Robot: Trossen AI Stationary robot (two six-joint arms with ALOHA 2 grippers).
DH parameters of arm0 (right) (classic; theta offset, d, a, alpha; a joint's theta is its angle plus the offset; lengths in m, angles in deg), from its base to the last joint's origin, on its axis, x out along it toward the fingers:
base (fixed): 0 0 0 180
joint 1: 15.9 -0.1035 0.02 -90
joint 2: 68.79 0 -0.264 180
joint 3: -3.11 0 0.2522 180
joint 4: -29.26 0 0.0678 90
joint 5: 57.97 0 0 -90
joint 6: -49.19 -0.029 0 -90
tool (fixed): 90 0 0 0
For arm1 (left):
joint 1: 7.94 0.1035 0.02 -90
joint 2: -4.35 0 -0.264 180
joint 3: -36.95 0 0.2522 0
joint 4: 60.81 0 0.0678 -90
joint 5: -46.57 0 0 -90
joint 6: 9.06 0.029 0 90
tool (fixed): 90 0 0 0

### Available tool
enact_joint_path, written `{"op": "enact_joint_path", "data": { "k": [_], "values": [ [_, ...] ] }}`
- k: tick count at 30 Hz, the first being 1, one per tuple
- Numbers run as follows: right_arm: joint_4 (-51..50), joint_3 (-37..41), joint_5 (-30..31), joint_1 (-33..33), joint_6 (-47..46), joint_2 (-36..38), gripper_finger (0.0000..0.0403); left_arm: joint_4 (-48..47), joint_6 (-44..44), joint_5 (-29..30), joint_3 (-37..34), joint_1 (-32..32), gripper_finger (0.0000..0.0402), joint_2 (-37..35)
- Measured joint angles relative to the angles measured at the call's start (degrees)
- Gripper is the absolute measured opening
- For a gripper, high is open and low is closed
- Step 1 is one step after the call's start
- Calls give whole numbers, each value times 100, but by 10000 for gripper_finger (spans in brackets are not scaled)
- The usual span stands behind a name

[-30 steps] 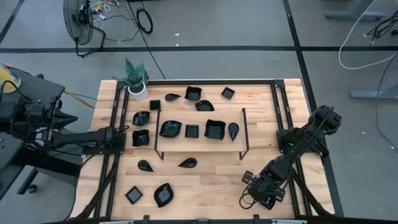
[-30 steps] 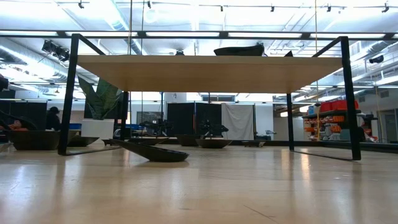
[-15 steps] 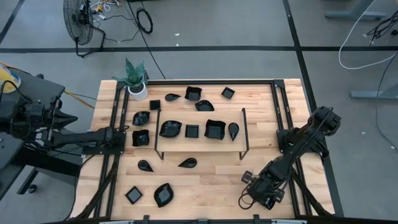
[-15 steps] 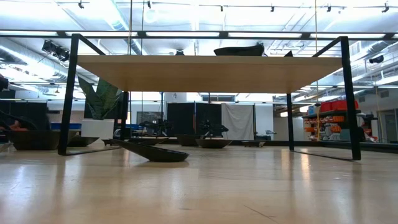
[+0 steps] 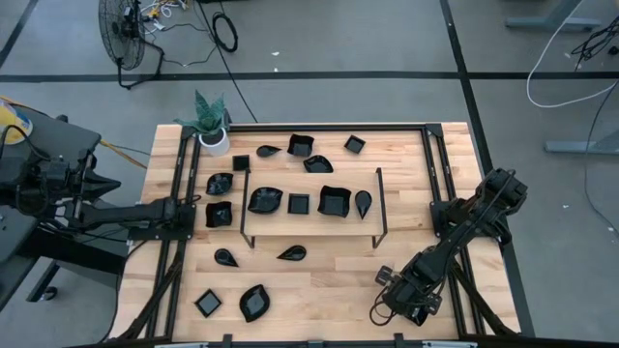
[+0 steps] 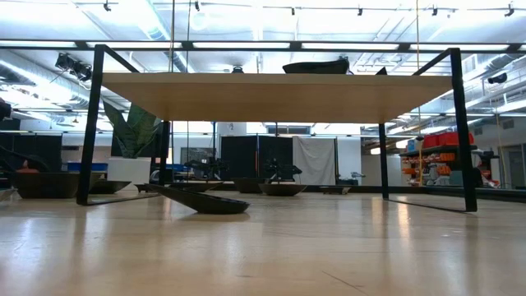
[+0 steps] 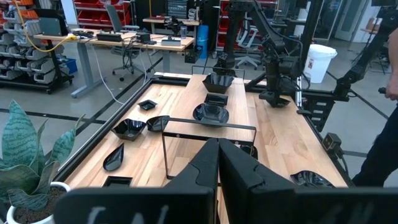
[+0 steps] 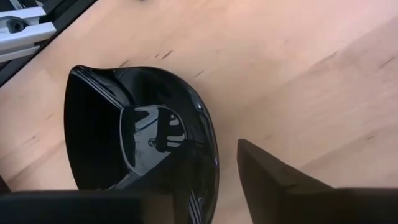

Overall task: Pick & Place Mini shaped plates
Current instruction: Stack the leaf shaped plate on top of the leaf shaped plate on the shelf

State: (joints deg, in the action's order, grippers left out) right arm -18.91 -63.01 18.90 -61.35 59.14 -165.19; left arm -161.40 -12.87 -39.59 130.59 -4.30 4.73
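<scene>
Several mini shaped plates, glossy and black, lie spread over the wooden table [image 5: 329,275]. Some, like the wavy one [image 5: 263,200], sit on the low shelf, and another [image 6: 201,201] rests on the tabletop. My right gripper [image 5: 398,298] points down near the table's near right corner over one rounded black plate [image 8: 99,124], which lies on the wood. It is open, and the plate's rim stands between its fingers. My left gripper [image 7: 217,168] is shut. It waits raised at the table's left edge [image 5: 189,215], pointing level across the table. My right gripper comes at the plate from above. One finger [image 8: 273,180] stands outside the plate's rim [image 8: 211,155] with bare wood between them. The other finger is lost against the black plate, so I cannot tell whether it touches.
A low shelf on thin black legs [image 5: 379,208] spans the table's middle. A white pot with a green plant [image 5: 211,130] stands at the far left corner. Black rails [image 5: 174,261] run along both sides. A person [image 7: 382,143] stands beyond the table.
</scene>
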Motion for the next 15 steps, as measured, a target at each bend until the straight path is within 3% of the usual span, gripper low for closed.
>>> {"op": "enact_joint_path", "data": {
  "k": [8,15],
  "values": [
    [5,0,-193,0,33,0,49,-1,2,0,0,-2,18,0],
    [7,0,-209,0,108,0,16,-1,2,0,0,-2,18,0]
  ]
}}
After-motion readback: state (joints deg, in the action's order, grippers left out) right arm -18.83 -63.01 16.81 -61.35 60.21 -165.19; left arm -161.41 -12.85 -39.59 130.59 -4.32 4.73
